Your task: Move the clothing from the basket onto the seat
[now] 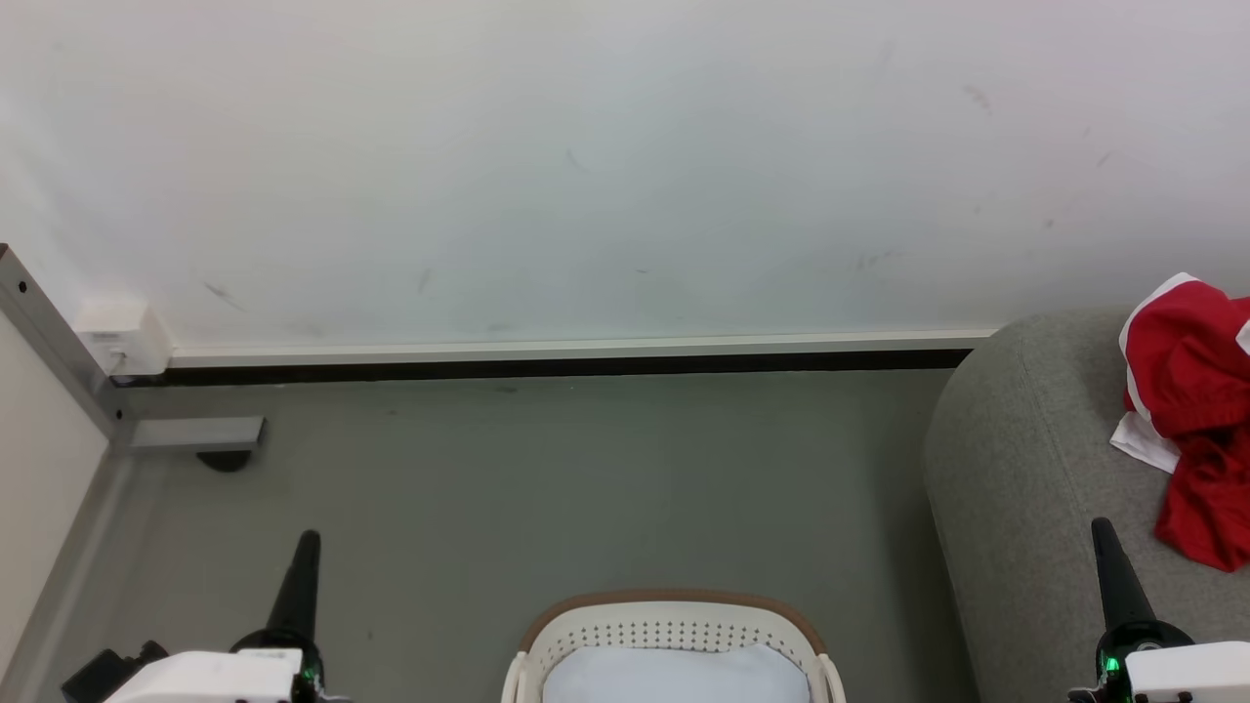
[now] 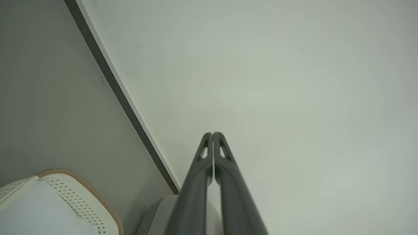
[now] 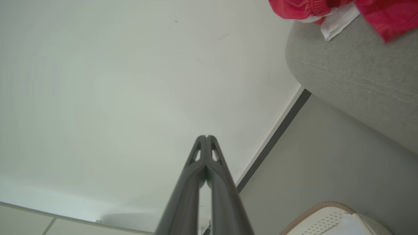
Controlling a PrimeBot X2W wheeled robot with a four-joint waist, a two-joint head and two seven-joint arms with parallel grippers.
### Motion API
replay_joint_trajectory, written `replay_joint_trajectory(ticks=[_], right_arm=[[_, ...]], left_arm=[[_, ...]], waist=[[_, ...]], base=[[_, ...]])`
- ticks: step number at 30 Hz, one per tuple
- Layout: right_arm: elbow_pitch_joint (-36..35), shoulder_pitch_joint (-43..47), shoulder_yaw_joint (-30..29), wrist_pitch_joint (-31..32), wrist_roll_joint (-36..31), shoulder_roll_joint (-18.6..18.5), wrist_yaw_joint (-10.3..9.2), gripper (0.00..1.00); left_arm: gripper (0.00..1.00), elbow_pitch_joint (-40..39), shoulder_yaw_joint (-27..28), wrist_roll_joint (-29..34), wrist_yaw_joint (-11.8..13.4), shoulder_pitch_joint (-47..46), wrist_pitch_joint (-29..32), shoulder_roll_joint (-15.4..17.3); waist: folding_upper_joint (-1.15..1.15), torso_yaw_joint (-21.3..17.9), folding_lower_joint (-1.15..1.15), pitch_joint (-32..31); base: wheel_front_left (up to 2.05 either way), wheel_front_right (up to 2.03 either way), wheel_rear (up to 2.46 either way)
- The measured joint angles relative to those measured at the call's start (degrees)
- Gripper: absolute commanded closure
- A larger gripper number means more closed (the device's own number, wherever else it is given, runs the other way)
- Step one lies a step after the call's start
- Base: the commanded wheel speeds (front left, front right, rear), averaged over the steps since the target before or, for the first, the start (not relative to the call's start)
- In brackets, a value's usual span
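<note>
We find both pincers closed and empty. In its wrist view, the left pincer (image 2: 212,134) has its 2 fingers pressed together at the tips. It grips nothing and touches nothing, and the wall (image 2: 294,81) lies beyond it. The right pincer (image 3: 206,137) stands the same way, its 2 fingers meeting at the tips with nothing held, clear of everything around it.

The clothing (image 1: 1193,386) lies crumpled on the sofa (image 1: 1025,469), ahead of the right pincer and to its right, apart from its tips. A white panel hangs out at the edge nearest that pincer. In the right wrist view the sofa's rounded edge passes to the right of the fingers without touching them.

The basket (image 1: 674,598) stands on the floor (image 1: 537,469) between the 2 pincers, behind their tips and touched by neither. A pale cloth (image 1: 674,679) lies inside it. It shows low and left of the left fingers, and low and right of the right ones.
</note>
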Motion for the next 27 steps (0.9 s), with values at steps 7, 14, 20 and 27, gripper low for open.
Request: replay_joint_trajectory(ticks=[7, 14, 20, 27], right_arm=[[-0.15, -0.08, 0.19, 0.02, 3.81, -0.49, 0.0, 1.0], [-0.42, -0.18, 0.45, 0.04, 7.54, -1.27, 0.0, 1.0], [-0.56, -0.4, 0.73, 0.04, 10.5, -1.9, 0.0, 1.0], [-0.81, -0.76, 1.13, 0.01, 14.04, -2.52, 0.0, 1.0]], left_arm=[[1.0, -0.3, 0.27, -3.12, 0.12, -0.21, 0.96, 0.0], [1.0, -0.67, 0.52, -6.0, 0.4, -0.5, 1.65, 0.01], [1.0, -1.01, 0.78, -8.16, 0.56, -0.62, 2.48, 0.03], [1.0, -1.26, 1.07, -11.15, 0.63, -0.97, 3.14, 0.04]], waist=[[0.0, 0.24, 0.0, 0.03], [0.0, 0.48, 0.0, 0.06], [0.0, 0.69, 0.0, 0.08], [0.0, 0.93, 0.0, 0.12]], base=[[0.0, 0.0, 0.0], [0.0, 0.0, 0.0], [0.0, 0.0, 0.0], [0.0, 0.0, 0.0]])
